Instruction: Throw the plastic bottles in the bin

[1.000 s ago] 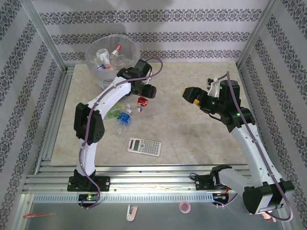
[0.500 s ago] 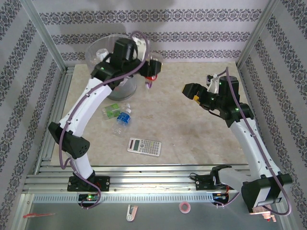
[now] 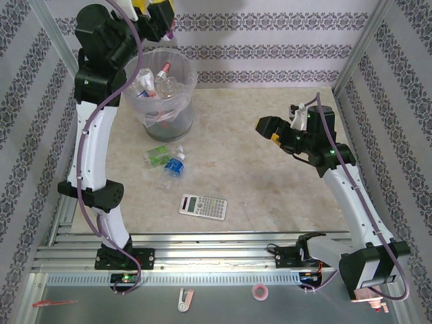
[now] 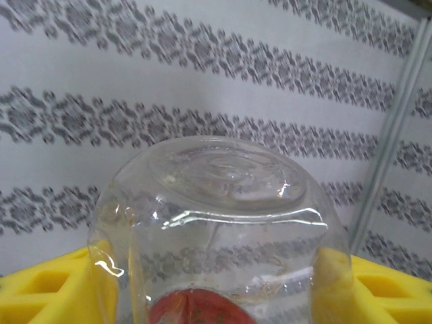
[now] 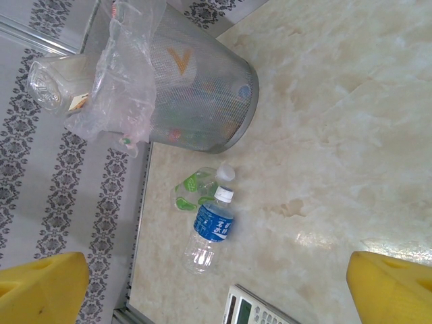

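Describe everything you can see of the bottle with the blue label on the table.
The blue-labelled bottle is small, of clear plastic, with a white cap and a blue label around its upper body. It lies on its side on the marble-patterned table, cap towards the bin. The green bottle lies close beside its cap; whether they touch I cannot tell. The calculator lies apart, near its base end.
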